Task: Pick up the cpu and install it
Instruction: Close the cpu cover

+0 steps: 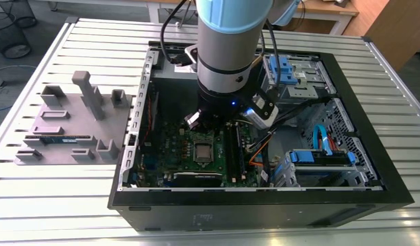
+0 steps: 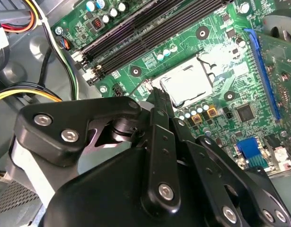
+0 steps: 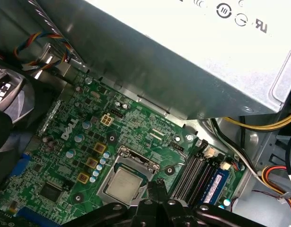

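Note:
The cpu (image 1: 204,150) is a small silvery square lying flat in the socket in the middle of the green motherboard (image 1: 175,154), inside the open black computer case (image 1: 265,200). Both wrist views show the cpu (image 2: 185,82) (image 3: 124,183) resting in its metal socket frame. My gripper (image 1: 209,127) hangs straight down just above the board, at the socket's far edge in the exterior view. Its black fingertips (image 3: 157,188) are pressed together with nothing between them, beside the cpu and apart from it. In the second wrist view the gripper (image 2: 154,94) points at the socket's edge.
A grey fixture plate (image 1: 73,123) at the exterior view's left carries a long blue-green memory stick (image 1: 60,138). The power supply box (image 3: 183,56) overhangs the board. Black memory slots (image 2: 136,33) run beside the socket. Cables (image 3: 273,125) and blue drive brackets (image 1: 319,156) crowd the case's right side.

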Available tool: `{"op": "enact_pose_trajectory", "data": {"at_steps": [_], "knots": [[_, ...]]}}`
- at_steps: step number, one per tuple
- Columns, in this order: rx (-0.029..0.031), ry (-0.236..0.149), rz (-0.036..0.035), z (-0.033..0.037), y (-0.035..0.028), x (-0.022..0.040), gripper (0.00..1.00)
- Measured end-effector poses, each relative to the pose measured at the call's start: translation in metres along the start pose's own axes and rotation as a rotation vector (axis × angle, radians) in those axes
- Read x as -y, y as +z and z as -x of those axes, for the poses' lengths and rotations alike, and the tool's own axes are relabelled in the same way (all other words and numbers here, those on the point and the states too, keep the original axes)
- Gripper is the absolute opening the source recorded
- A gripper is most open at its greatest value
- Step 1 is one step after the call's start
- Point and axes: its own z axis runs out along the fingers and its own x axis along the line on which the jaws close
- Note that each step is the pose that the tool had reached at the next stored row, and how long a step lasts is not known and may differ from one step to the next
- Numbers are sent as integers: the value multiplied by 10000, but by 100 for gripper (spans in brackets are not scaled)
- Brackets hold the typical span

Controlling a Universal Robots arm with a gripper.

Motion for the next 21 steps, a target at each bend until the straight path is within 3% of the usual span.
{"op": "enact_pose_trajectory", "data": {"at_steps": [15,21], "knots": [[-3,1,1,2,-23,-2,11],[-58,6,29,2,-24,-1,11]]}}
